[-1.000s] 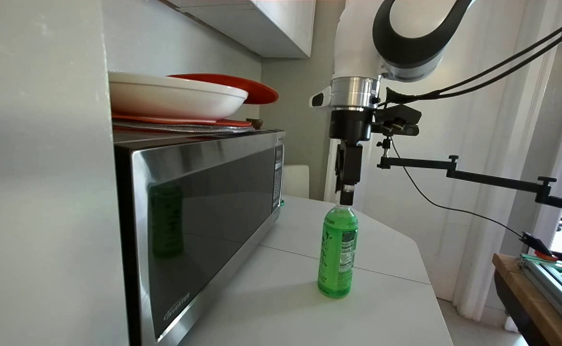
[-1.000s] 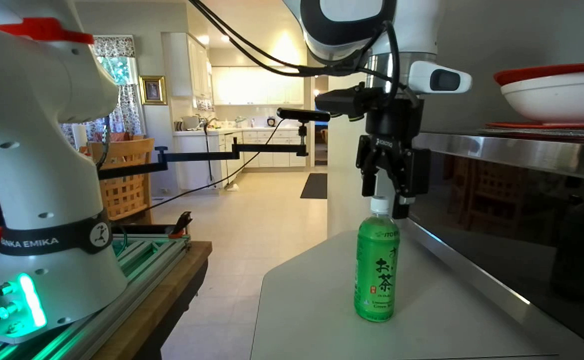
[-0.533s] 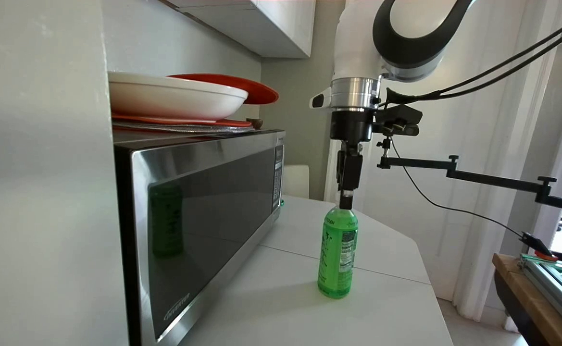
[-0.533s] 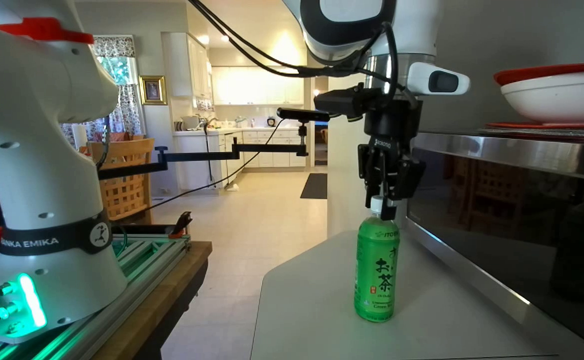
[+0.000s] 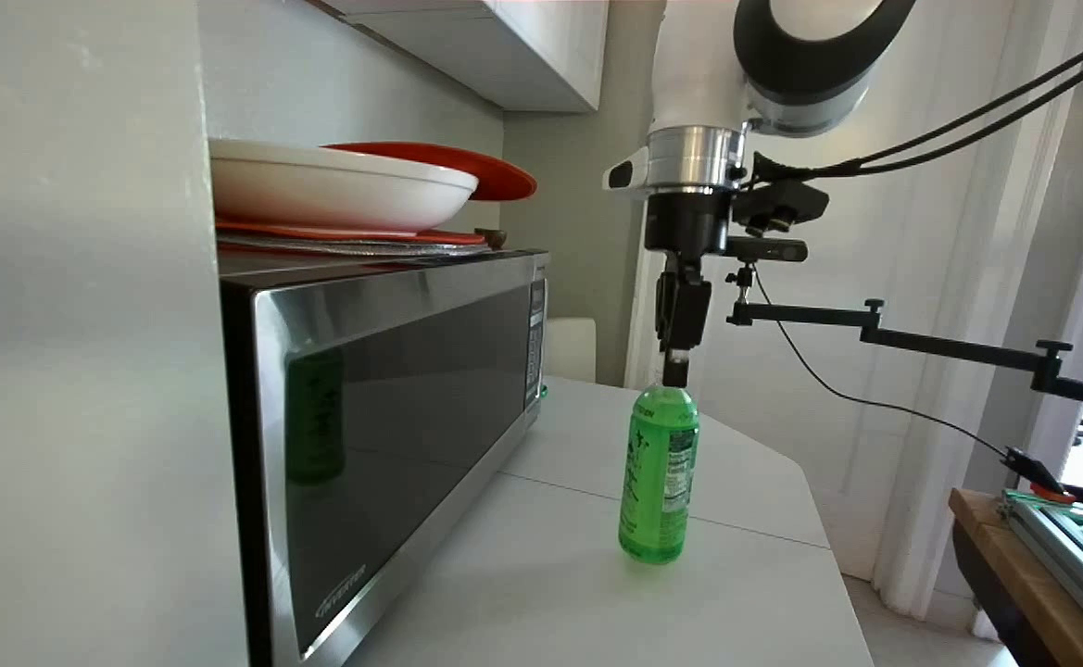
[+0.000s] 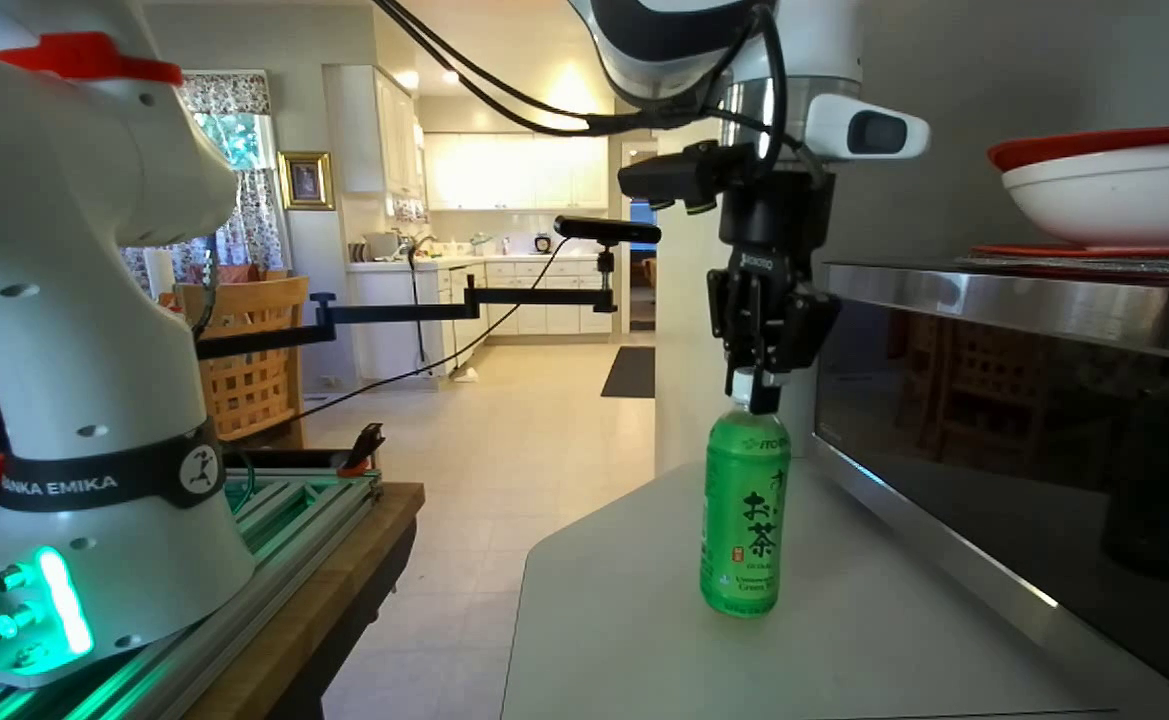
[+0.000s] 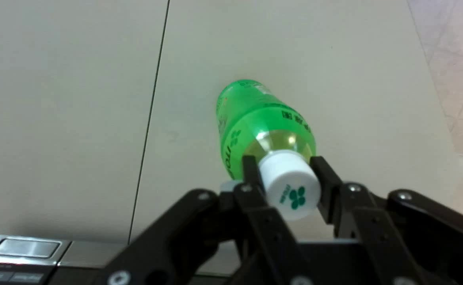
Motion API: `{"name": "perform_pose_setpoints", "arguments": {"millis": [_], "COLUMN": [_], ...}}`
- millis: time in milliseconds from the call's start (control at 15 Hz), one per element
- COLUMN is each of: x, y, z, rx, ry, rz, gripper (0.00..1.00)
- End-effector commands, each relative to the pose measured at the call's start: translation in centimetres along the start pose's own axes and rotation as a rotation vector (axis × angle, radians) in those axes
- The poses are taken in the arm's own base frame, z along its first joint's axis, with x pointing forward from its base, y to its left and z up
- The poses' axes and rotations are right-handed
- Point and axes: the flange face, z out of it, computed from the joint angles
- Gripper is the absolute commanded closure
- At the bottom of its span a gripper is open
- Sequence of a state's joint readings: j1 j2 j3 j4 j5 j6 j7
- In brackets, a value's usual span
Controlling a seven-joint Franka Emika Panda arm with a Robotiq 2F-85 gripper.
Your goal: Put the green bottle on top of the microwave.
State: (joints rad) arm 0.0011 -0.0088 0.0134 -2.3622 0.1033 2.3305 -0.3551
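The gripper [image 7: 286,174] is clamped on the white cap [image 7: 293,194] of the green bottle [image 5: 657,477], fingers [image 7: 328,178] either side, cap poking up between them at lower centre-right of the wrist view. Cap grip makes sense: narrow part, reachable from straight above, and the bottle hangs base-down, so it can go straight onto its base when set. Downside: nearly all the weight is below the pinch, so I'd expect some swing on a fast move.

Bottle is directly under the gripper, near upright, slight lean. Wrist view has its body running up and left from the cap. Base is over the countertop [image 5: 736,611], right of centre in both exterior views; looks just off the surface, can't confirm.

The microwave [image 5: 402,408] is left of the bottle in an exterior view. Its top is well above the bottle's base, so my read: most of the lift is left to do, then sideways over the front edge. A white bowl [image 5: 346,185] and red dish [image 5: 501,171] sit up there, upper left of that frame, probably just stored. Landing spot likely tight; can't tell which end has room.
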Motion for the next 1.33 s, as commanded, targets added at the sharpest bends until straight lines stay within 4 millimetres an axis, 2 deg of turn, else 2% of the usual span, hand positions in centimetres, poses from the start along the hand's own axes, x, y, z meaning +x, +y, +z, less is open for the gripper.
{"name": "perform_pose_setpoints", "arguments": {"millis": [0,267,467,600,733,933,1267], "x": [-3.5,-7.2,-8.4,-8.3,-7.3,-4.8,0.0], "y": [-2.3,-5.6,-7.7,-8.6,-8.8,-8.5,-8.5], "z": [-4.9,-14.5,-21.1,-23.8,-25.5,-26.9,-29.4], "rx": [0.006,-0.007,-0.025,-0.033,-0.034,-0.02,0.023], "ry": [0.034,0.124,0.235,0.311,0.367,0.446,0.516], "rz": [-0.105,-0.252,-0.301,-0.312,-0.318,-0.31,-0.298], "gripper": [0.88,0.88,0.88,0.88,0.88,0.88,0.88]}}
